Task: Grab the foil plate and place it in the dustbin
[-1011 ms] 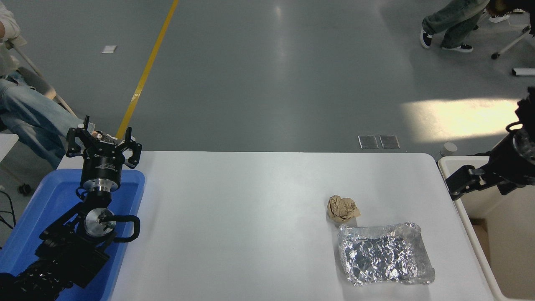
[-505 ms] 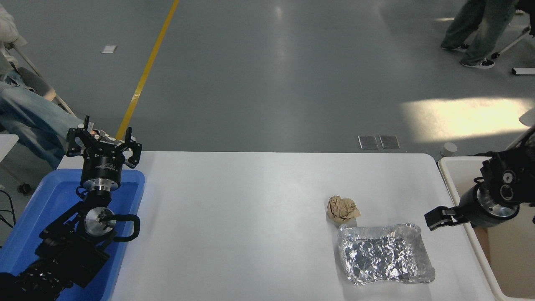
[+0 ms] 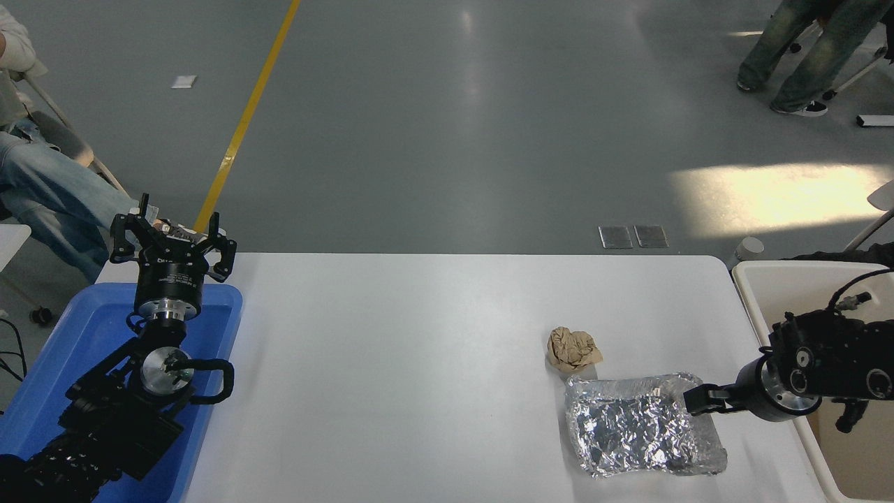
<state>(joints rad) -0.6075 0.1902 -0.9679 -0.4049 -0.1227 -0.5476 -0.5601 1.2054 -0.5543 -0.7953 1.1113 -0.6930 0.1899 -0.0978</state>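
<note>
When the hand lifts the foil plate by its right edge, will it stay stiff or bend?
The foil plate looks thin and already crinkled, so it will probably bend or sag when held by one edge. It seems light for its size. The right hand could easily crush the raised rim.

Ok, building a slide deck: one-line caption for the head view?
Right gripper reaches the foil plate beside the paper ball; dustbin at table's right, left gripper parked.

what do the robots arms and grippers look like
Both arms are black with silver metal wrist rings. The left gripper has several black skeletal fingers above a cylindrical black body carrying small white print, plus a looping black cable lower down. The right gripper is a slim black tip on a boxy black housing with round silver fittings and a thin cable.
</note>
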